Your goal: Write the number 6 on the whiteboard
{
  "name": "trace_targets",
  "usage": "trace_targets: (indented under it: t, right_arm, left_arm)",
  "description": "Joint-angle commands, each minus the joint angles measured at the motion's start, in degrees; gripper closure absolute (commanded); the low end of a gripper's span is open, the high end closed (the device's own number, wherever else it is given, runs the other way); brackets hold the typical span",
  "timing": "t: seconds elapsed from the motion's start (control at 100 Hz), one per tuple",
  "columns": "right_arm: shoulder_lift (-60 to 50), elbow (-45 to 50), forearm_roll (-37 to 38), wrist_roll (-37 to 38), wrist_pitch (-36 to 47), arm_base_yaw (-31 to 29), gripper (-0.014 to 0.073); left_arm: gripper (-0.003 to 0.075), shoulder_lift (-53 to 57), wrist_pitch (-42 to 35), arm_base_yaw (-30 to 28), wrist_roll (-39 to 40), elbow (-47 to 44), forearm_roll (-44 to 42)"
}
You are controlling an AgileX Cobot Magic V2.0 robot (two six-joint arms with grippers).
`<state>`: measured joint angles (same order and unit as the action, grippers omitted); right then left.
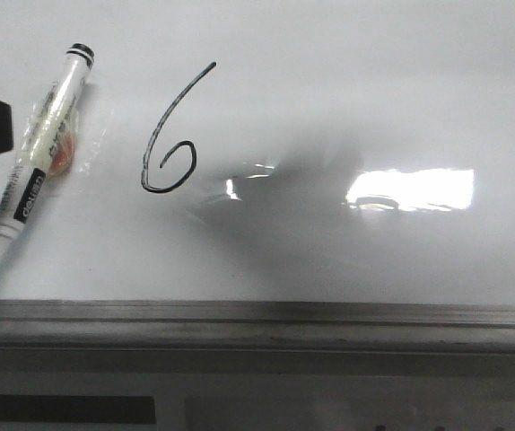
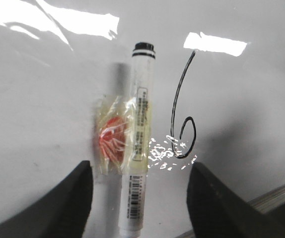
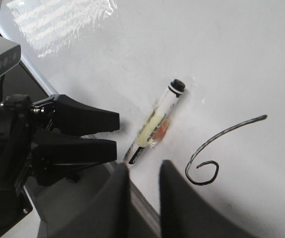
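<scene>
The number 6 (image 1: 170,148) is drawn in thin black line on the whiteboard (image 1: 374,108); it also shows in the left wrist view (image 2: 175,104) and the right wrist view (image 3: 202,171). A white marker (image 1: 38,162) wrapped in clear tape with an orange patch lies flat on the board left of it, its black tip uncapped and towards the rail. My left gripper (image 2: 140,198) is open above the marker (image 2: 140,124), its fingers wide on either side and not touching it. My right gripper (image 3: 143,171) is empty over the board's edge, its jaws a narrow gap apart.
A grey metal rail (image 1: 257,323) runs along the board's near edge, with a grey surface and a dark strip (image 1: 60,409) below it. A bright rectangular reflection (image 1: 410,189) lies right of the 6. The left arm and its camera (image 3: 1,59) stand beside the board.
</scene>
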<state>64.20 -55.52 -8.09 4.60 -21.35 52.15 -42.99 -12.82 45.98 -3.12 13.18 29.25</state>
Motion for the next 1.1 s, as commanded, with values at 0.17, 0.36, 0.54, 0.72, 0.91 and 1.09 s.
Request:
trace_targets:
  t: [0.17, 0.36, 0.54, 0.72, 0.91, 1.09]
  right_arm:
    - [-9.32, 4.04, 4.91, -0.62, 7.66, 0.69, 0.0656]
    - [-19.59, 13.85, 7.73, -0.62, 14.99, 1.75, 0.0656]
    - [-32.09, 24.02, 10.81, -0.62, 19.78, 1.75, 0.0656]
    - [-43.14, 32.82, 14.85, -0.62, 20.86, 1.75, 0.0657]
    - [-49.7, 36.9, 14.85, -0.62, 19.72, 1.75, 0.0657]
    - [-50.4, 37.82, 14.85, -0.62, 19.33, 1.75, 0.0657]
  left_arm:
    - [0.0741, 11.03, 0.95, -0.88, -1.55, 1.46, -8.72]
    - [0.0741, 21.65, 6.1, -0.88, -1.55, 1.46, -8.84]
    - [0.0741, 33.9, 18.12, -0.88, -1.55, 1.46, -13.67]
    - [0.0741, 44.72, 25.95, -0.88, -1.55, 1.46, -13.19]
    - [0.0741, 43.58, 26.26, -0.88, -1.55, 1.46, -13.22]
    - [0.0741, 43.57, 26.26, -0.88, -1.55, 1.46, -13.22]
